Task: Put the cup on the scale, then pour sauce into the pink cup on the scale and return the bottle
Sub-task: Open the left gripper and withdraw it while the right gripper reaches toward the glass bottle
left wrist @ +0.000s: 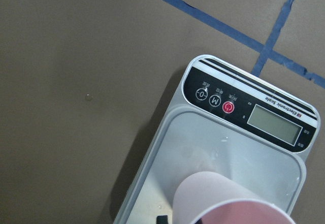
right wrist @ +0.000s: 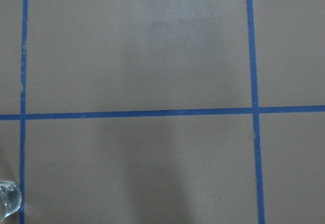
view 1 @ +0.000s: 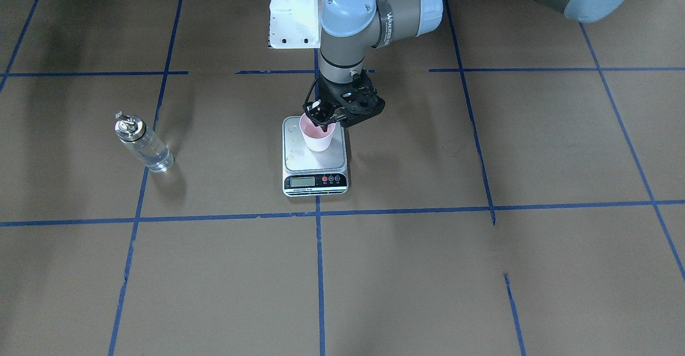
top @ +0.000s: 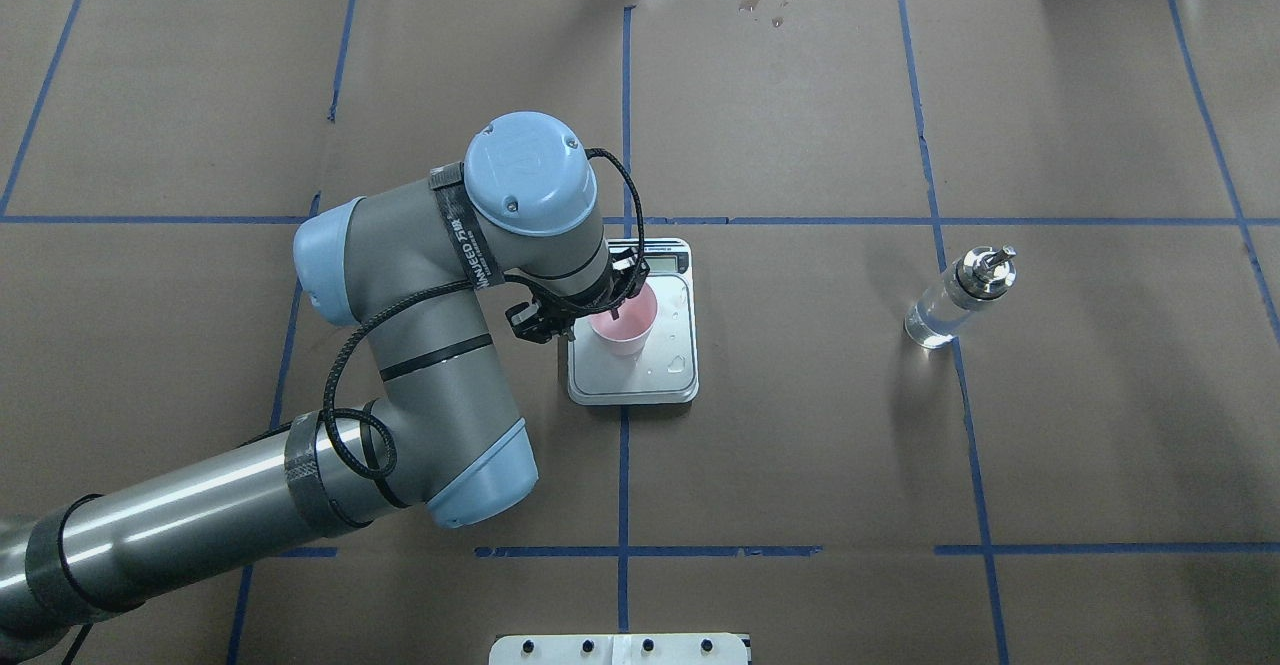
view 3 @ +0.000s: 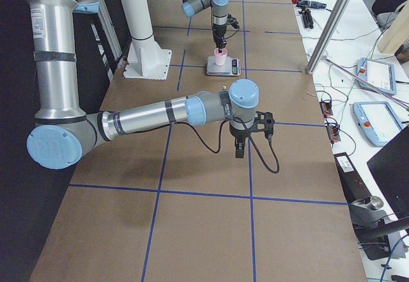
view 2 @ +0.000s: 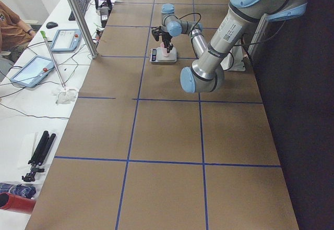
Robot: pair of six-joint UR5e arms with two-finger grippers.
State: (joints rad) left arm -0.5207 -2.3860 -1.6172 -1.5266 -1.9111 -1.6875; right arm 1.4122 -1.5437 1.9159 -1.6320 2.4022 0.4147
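The pale pink cup (view 1: pixel 319 141) stands upright on the steel platform of the white scale (view 1: pixel 316 180), toward the platform's robot side. My left gripper (view 1: pixel 322 120) reaches down onto the cup's rim with one finger inside and one outside, opening to release the cup. In the left wrist view the cup (left wrist: pixel 223 198) fills the bottom edge, below the scale's display and buttons (left wrist: pixel 228 107). The glass bottle (view 1: pixel 143 144) with its silver pourer cap stands alone, holding clear sauce (view 1: pixel 155 158). My right gripper (view 3: pixel 239 151) points down over bare table; it is open.
Brown paper with blue tape lines covers the table. The white robot mount (view 1: pixel 291 13) sits behind the scale. A bit of glass (right wrist: pixel 7 203) shows at the right wrist view's lower left corner. A side desk with tablets (view 2: pixel 31 68) and a seated person (view 2: pixel 10 26) borders the table.
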